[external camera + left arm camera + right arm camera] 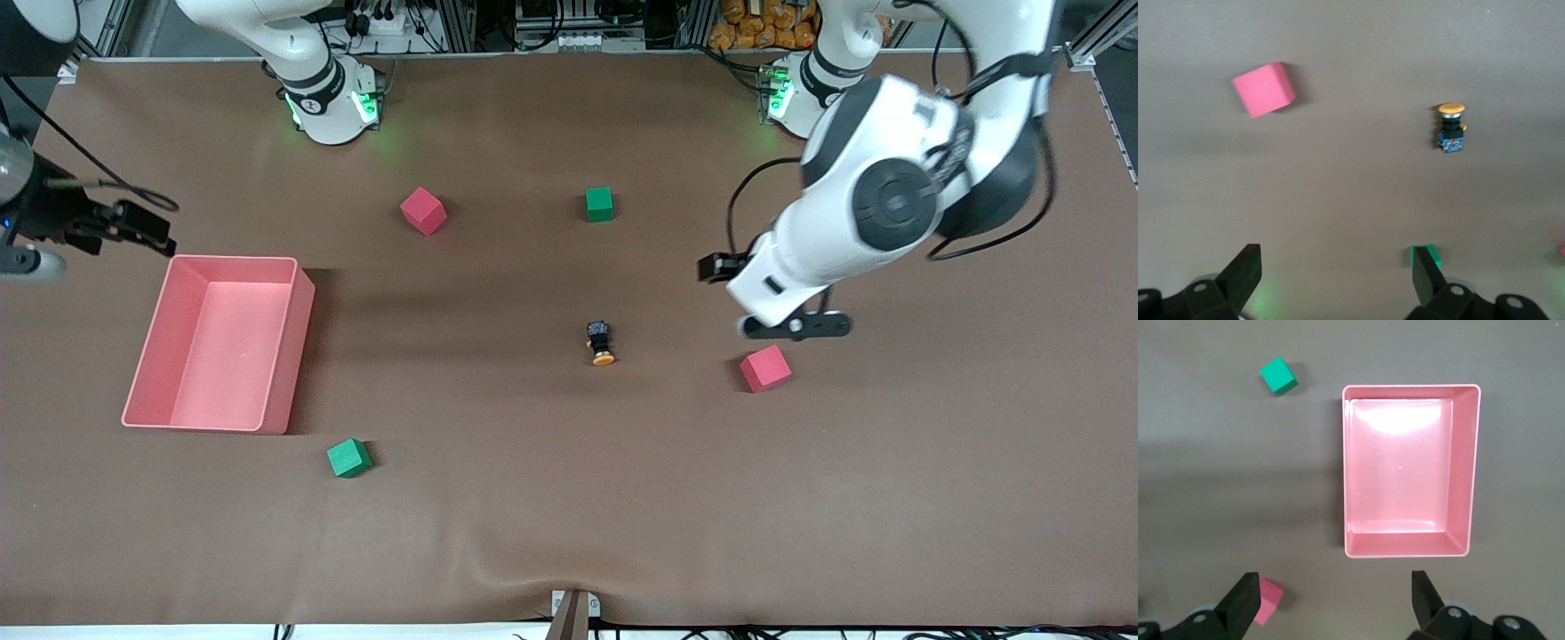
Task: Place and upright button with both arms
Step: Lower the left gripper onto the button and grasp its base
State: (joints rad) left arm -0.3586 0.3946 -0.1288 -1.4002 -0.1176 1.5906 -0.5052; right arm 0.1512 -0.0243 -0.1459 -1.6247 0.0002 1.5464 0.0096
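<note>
While both arms are holding above the brown table [551, 516], whose matte covering is wrinkling slightly at the edge nearest the front camera, the button [601, 342] is lying on its side near the middle of the surface. Its round orange cap is pointing toward the front camera, and its short dark body is showing a silvery collar under the cap and a bluish block at the base in the left wrist view [1451, 127].

The left gripper [794, 325] is hovering over the table just beside a red cube [765, 368], toward the left arm's end of the table from the button. Its two black fingers [1241, 275] are standing spread wide with nothing between them, and the same cube [1263, 89] is showing matte and softly edged, like foam.

The right gripper [133, 226] is hanging at the right arm's end of the table, over the edge of the pink bin [283, 356] that lies farthest from the front camera. Its fingers [1245, 600] are likewise spread apart and are gripping nothing. The bin [1471, 467] is a rectangular, smooth-walled plastic tray with a glossy floor catching a bright reflection.

Another red cube [423, 211] and a green cube [599, 204] are sitting farther from the front camera than the button, well apart from each other. A second green cube [348, 458] is resting near the bin's corner closest to the front camera.
</note>
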